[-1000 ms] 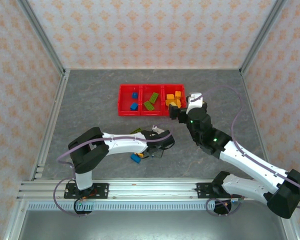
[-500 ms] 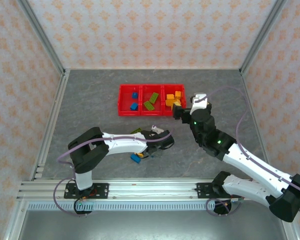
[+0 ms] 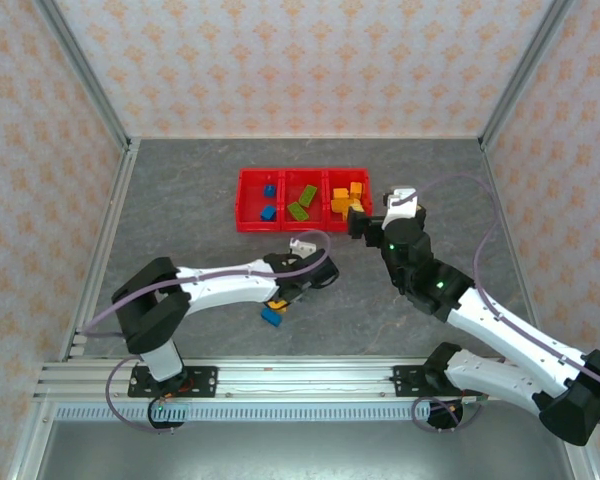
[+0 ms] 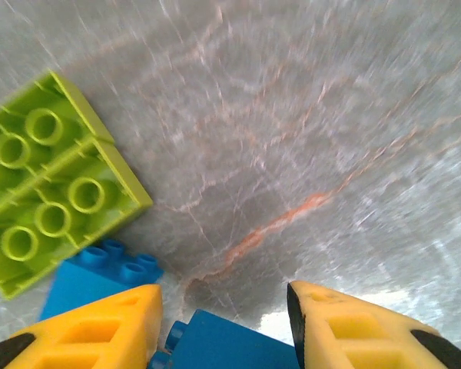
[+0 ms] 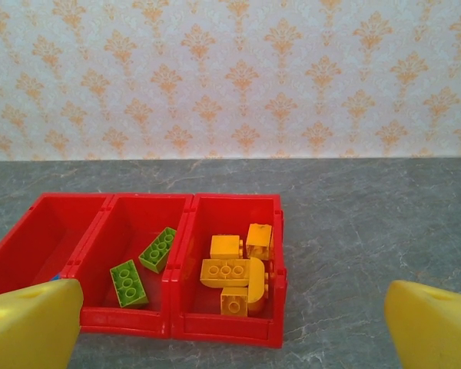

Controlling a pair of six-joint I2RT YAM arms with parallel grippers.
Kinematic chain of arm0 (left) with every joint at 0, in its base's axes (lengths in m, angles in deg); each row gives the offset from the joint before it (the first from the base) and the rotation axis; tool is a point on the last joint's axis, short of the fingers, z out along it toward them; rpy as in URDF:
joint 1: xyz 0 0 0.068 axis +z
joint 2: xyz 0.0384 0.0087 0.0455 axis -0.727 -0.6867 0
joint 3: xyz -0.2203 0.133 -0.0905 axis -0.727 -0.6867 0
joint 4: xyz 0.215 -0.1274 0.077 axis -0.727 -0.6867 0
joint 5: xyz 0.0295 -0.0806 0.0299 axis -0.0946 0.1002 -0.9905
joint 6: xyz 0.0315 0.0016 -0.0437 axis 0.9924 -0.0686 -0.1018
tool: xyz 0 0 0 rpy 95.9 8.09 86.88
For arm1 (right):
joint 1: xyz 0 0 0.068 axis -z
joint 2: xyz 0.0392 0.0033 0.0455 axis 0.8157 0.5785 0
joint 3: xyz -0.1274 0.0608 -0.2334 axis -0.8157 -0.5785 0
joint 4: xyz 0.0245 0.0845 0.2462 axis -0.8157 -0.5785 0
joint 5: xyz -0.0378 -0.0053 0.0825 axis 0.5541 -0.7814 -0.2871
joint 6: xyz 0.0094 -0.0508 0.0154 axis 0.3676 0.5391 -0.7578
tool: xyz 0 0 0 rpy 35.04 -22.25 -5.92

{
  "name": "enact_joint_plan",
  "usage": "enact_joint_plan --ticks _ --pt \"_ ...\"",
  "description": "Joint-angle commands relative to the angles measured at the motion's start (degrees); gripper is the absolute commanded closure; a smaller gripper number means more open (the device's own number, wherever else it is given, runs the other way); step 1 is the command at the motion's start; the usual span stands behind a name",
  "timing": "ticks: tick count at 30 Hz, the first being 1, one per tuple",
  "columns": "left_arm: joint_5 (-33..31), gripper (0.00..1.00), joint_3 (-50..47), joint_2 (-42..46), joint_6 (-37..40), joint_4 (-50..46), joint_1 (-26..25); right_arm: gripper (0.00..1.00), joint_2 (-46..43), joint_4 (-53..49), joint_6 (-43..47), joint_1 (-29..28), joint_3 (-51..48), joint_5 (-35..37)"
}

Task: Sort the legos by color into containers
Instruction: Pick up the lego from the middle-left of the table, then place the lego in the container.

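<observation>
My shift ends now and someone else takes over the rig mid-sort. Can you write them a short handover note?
Grippers: the left gripper is closed on a blue brick, close to the table. The right gripper is open and empty, hovering by the right end of the red tray.
Done: two blue bricks are in the left bin, two green bricks in the middle, and several orange bricks in the right.
Left: put the held brick in the left bin. A lime brick and a second blue brick lie loose beside it. More may be hidden under the arm.
</observation>
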Motion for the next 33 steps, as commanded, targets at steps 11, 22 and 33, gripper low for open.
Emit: enact_joint_plan --ticks 11,22,33 --pt "-8.9 0.65 15.2 3.0 12.0 0.5 17.4 0.0 -0.7 0.2 0.3 0.2 -0.1 2.8" --pt "-2.4 0.65 25.8 -10.6 14.5 6.4 30.8 0.0 -4.2 -2.5 -1.8 0.2 0.3 3.7" --pt "-0.2 0.64 31.0 -19.2 17.0 4.2 33.1 0.0 -10.6 -2.7 -1.1 0.2 -1.1 6.7"
